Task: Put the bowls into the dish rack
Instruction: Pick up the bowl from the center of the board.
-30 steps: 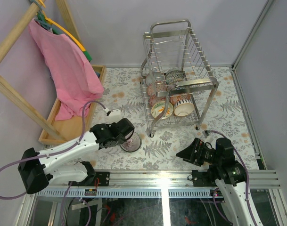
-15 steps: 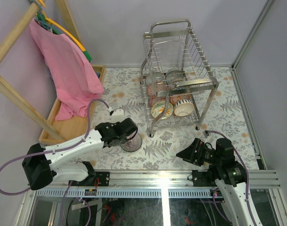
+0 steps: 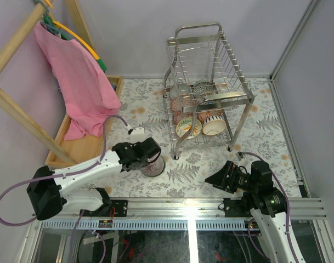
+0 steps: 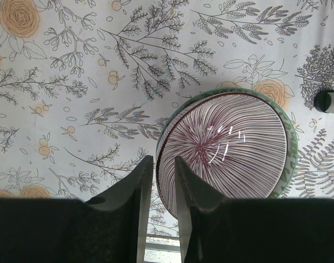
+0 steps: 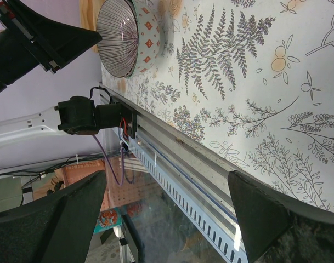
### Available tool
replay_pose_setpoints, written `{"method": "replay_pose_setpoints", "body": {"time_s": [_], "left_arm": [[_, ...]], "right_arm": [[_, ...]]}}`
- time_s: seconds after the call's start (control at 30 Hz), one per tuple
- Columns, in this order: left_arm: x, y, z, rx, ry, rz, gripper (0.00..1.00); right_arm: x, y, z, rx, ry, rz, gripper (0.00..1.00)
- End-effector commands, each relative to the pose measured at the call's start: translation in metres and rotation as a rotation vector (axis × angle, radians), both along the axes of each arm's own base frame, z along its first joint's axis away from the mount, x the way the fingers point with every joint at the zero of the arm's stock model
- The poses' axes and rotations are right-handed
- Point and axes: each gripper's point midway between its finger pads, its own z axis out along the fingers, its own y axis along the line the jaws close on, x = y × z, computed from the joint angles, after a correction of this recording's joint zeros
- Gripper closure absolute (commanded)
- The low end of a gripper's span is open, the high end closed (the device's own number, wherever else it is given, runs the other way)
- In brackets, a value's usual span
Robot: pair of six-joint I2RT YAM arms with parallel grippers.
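A bowl with purple stripes inside (image 3: 154, 166) (image 4: 232, 148) stands upright on the floral tablecloth, in front of the dish rack's left legs. Its outside shows red diamonds (image 5: 146, 38). My left gripper (image 3: 149, 157) (image 4: 163, 164) reaches down over its left rim, one finger outside and one inside, slightly open around that rim. The chrome dish rack (image 3: 232, 93) stands at the back centre with several bowls on edge in it, among them a cream one (image 3: 188, 128) and a red-white one (image 3: 213, 124). My right gripper (image 3: 213, 178) (image 5: 167, 183) is open and holds nothing, near the front edge.
A pink cloth (image 3: 79, 82) hangs from a wooden frame at the left over a shallow wooden tray (image 3: 81, 148). A rack foot (image 4: 328, 101) stands just right of the bowl. The aluminium rail (image 3: 188, 205) runs along the table's front edge.
My left gripper has opened slightly at the striped bowl's rim. The bowl has stayed on the table. The right arm has not moved.
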Motion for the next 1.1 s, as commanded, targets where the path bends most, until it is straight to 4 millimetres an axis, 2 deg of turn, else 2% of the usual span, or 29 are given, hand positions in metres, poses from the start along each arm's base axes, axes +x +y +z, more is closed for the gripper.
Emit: {"method": "replay_pose_setpoints", "body": {"time_s": [0.0, 0.27, 0.8, 0.97, 1.07], "left_arm": [[0.005, 0.002, 0.006, 0.022, -0.035, 0.019, 0.78], [0.004, 0.008, 0.004, 0.038, -0.035, 0.029, 0.75], [-0.003, 0.008, -0.021, 0.061, 0.019, 0.023, 0.75], [-0.002, 0.005, -0.025, 0.057, 0.024, 0.017, 0.81], [-0.002, 0.003, -0.027, 0.059, 0.031, 0.012, 0.92]], "right_arm": [[-0.008, 0.005, 0.008, 0.050, 0.022, 0.040, 0.01], [-0.008, 0.005, 0.008, 0.051, 0.022, 0.043, 0.01], [-0.010, 0.005, 0.008, 0.052, 0.022, 0.043, 0.00], [-0.011, 0.005, 0.008, 0.054, 0.023, 0.041, 0.01], [-0.011, 0.005, 0.009, 0.053, 0.021, 0.040, 0.00]]}}
